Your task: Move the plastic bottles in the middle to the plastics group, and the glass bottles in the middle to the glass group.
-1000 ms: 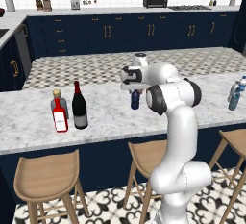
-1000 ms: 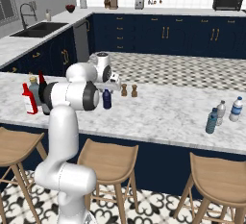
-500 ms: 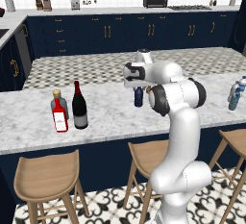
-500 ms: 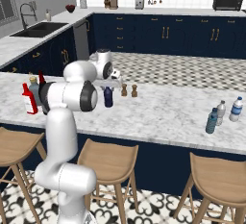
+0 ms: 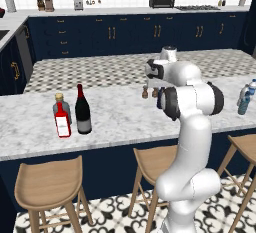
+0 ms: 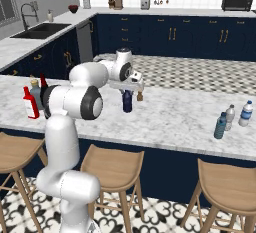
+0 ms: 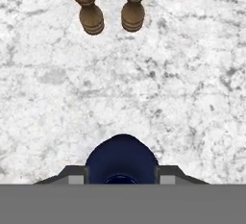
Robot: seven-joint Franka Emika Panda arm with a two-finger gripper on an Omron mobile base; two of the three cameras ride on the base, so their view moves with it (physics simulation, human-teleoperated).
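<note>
The gripper (image 7: pixel 122 179) sits at the bottom centre of the hand view, its fingers pressed against both sides of the navy plastic bottle (image 6: pixel 127 101). That bottle is held just above mid-counter (image 6: pixel 175 119), near two brown shakers (image 7: pixel 111 7) at the upper left.

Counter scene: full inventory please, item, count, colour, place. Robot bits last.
navy bottle: 1, dark navy, just above mid counter, between the claw's fingers
shakers: 2, brown, just beyond the navy bottle
wine bottle: 1, near black, red neck, left end of counter
red bottle: 1, white label, beside the wine bottle
stoppered bottle: 1, clear grey, behind the red bottle
water bottles: 3, right end of counter
stools: 4, wooden, under counter
claw: 1, shut on the navy bottle
</note>
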